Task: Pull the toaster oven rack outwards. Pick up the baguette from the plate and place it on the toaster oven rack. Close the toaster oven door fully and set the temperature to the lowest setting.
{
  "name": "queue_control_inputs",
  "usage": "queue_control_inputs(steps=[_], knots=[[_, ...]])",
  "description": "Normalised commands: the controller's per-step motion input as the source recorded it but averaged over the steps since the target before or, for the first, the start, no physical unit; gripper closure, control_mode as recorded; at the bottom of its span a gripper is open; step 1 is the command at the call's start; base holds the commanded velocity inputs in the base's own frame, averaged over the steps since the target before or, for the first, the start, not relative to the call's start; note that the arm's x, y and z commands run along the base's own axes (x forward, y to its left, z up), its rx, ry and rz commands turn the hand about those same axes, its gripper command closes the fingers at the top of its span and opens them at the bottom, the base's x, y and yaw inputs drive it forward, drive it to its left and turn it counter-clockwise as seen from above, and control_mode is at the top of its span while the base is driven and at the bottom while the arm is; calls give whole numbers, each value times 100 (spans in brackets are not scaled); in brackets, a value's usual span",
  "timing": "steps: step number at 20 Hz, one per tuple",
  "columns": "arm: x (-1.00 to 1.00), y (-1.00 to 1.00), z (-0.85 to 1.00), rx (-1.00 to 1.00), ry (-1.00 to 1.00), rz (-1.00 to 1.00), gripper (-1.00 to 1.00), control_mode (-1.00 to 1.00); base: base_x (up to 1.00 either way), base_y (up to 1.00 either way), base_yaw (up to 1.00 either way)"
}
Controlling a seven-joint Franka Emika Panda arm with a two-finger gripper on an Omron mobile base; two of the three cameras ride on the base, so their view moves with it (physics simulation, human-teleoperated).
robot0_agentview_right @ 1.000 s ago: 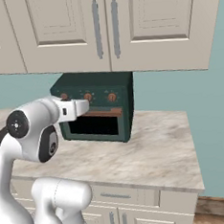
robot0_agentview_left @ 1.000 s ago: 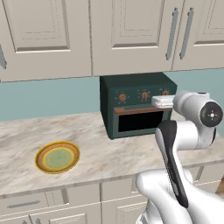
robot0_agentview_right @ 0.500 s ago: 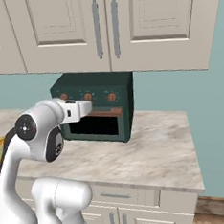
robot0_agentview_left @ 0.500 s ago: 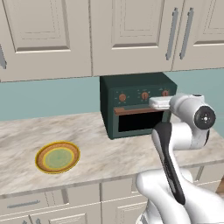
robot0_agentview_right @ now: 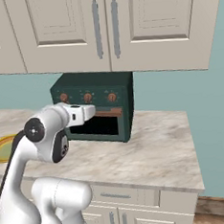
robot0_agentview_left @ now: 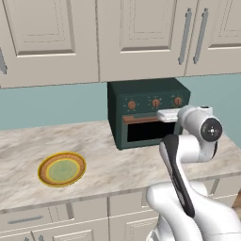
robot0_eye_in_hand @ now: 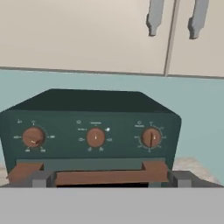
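I see the plate (robot0_agentview_left: pixel 61 169) bare on the counter (robot0_agentview_left: pixel 117 162), well left of the toaster oven (robot0_agentview_left: pixel 148 112). My gripper (robot0_eye_in_hand: pixel 111 180) is spread wide, holding nothing, facing its door handle (robot0_eye_in_hand: pixel 89 174) under three knobs

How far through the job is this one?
Done so far, apparently: the plate is bare and the toaster oven door is shut; its dark window hides whether the baguette is inside. In hand: the open gripper faces the knobs, touching none. Left: setting the temperature lowest.
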Motion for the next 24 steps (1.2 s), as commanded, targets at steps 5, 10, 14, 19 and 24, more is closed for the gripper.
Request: queue_control_inputs(steps=[5, 10, 14, 19, 24], knots=[[20, 0, -30, -2, 0, 0, -100, -100, 0, 0, 0], [15, 0, -16, 0, 0, -1, -100, -100, 0, 0, 0], [4, 0, -7, 0, -2, 0, -100, -100, 0, 0, 0], [0, 8, -1, 0, 0, 0, -100, -100, 0, 0, 0], [5, 14, -7, 0, -1, 0, -100, -100, 0, 0, 0]])
